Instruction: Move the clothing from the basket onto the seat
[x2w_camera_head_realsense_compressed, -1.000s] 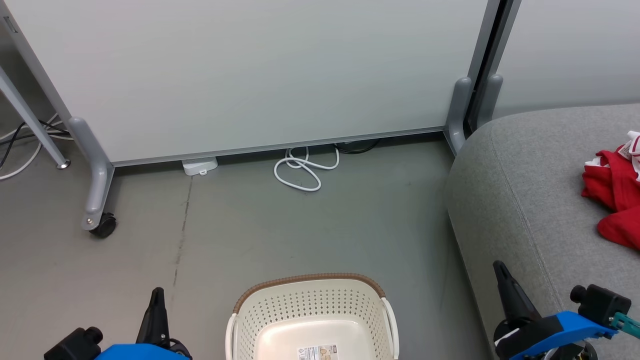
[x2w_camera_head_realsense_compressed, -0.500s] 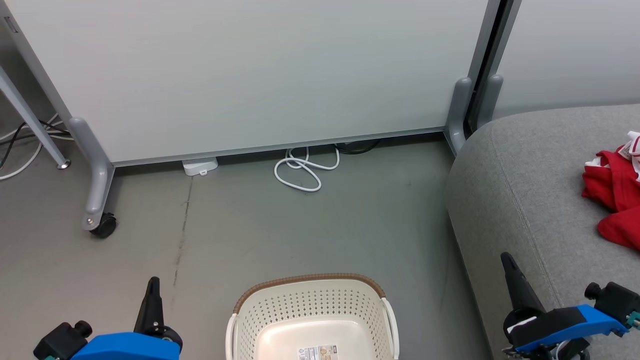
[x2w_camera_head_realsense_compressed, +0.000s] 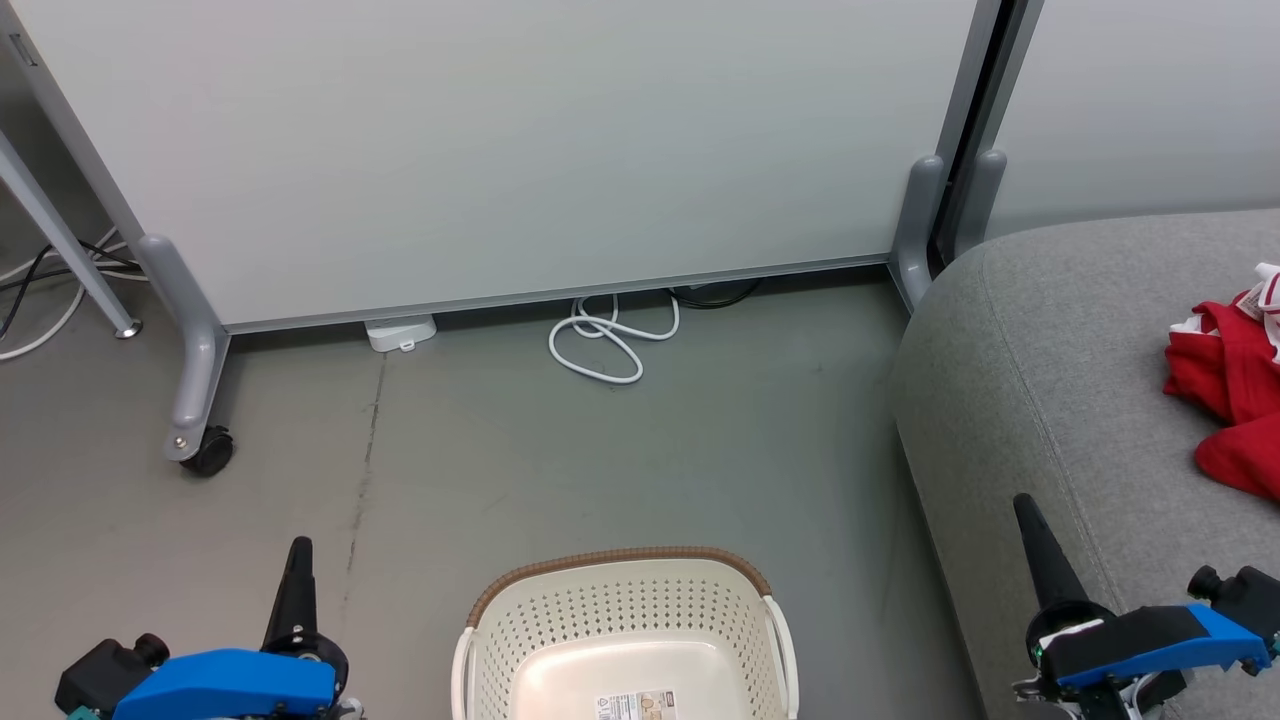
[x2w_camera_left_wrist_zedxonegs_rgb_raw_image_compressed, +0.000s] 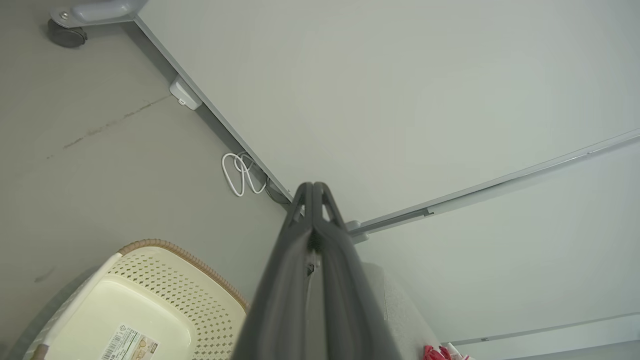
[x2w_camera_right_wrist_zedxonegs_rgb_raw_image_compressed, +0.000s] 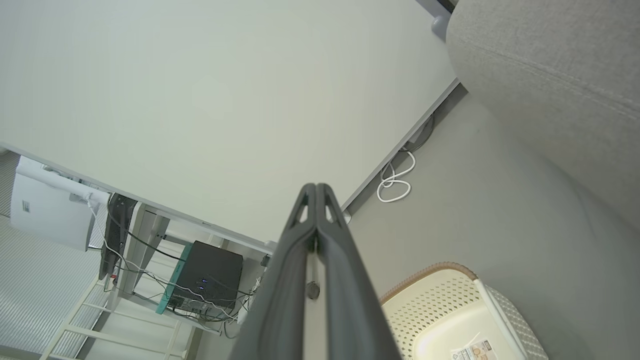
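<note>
Head view: basket (x2w_camera_head_realsense_compressed: 620, 554) sits bottom centre, paper label (x2w_camera_head_realsense_compressed: 636, 705) showing inside. Red clothing (x2w_camera_head_realsense_compressed: 1225, 395) lies on the grey seat (x2w_camera_head_realsense_compressed: 1040, 350), far right. Left gripper (x2w_camera_head_realsense_compressed: 299, 548) and right gripper (x2w_camera_head_realsense_compressed: 1025, 505) flank the basket, both with fingers pressed together.

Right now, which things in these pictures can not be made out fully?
- Red jersey clothing on the grey fabric seat: head view, right edge cuts it; garment count unclear.
- Cream perforated plastic basket: head view, bottom edge cuts its near part.
- Paper label on its floor: print too small.
</note>
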